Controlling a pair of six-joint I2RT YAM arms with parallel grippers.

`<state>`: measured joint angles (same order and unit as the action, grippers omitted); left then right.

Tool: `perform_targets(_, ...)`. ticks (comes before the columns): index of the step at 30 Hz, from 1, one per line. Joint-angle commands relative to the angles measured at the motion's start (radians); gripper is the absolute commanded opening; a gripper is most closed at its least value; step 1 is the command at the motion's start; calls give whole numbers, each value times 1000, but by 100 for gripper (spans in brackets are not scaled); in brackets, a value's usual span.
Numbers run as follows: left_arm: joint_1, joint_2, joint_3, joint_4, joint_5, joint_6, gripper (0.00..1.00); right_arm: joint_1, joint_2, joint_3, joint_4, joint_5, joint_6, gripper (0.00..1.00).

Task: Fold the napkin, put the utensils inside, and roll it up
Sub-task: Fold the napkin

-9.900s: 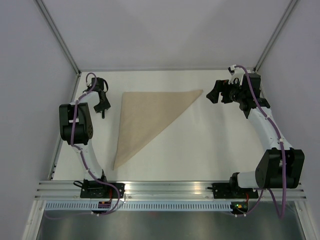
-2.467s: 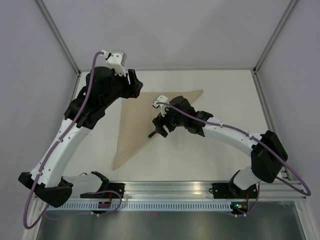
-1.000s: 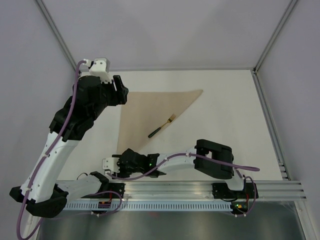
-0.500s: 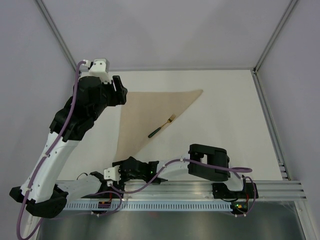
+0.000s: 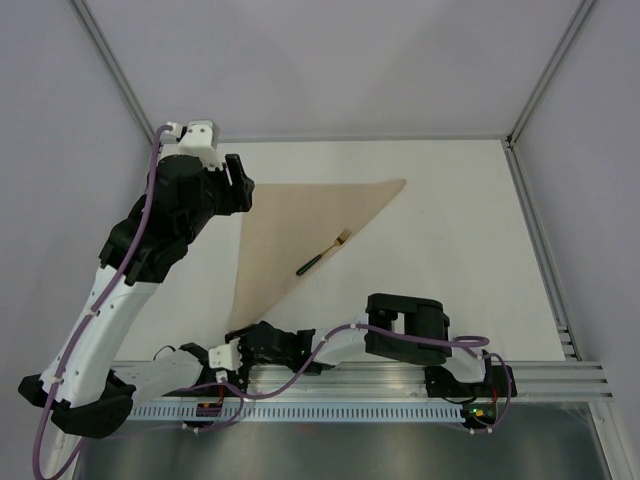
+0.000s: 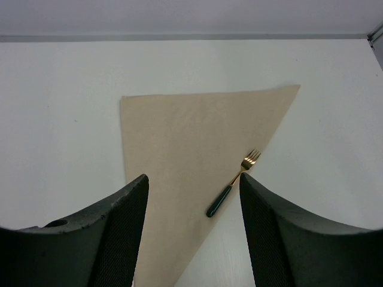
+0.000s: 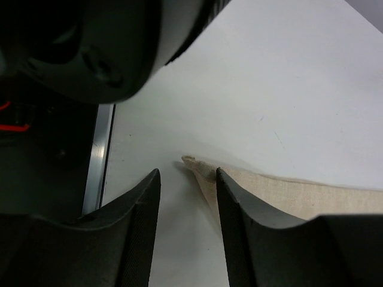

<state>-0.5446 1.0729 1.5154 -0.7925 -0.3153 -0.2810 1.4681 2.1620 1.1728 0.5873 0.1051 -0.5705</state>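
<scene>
Centre-left of top view, napkin (image 5: 285,230) lies flat on bench (image 5: 450,220), a folded triangle, fork (image 5: 322,253) on its diagonal edge. Likely limp, light: pinch lower corner. Right end effector (image 7: 187,179) gapes astride it; left end effector (image 6: 192,197) open, empty.

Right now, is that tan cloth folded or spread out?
Folded, it seems: the napkin lies flat as a triangle, not a square, with a fork lying along its long edge.

Just beside the right hand (image 7: 187,179), the left arm's base (image 5: 185,368) blocks passage. Bare desk (image 7: 287,89) lies open ahead of the hand, past the napkin (image 7: 287,194) corner.
</scene>
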Motion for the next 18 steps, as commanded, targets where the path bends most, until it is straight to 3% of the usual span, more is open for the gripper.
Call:
perform_targets(1,3,-18,-3,-11,-19,-12,67,3,27,-12,94,10,-22,48)
perform_targets(18,3,-14,-7,-8,-21,-7,67,-6,41,-4,112,41,-20,23)
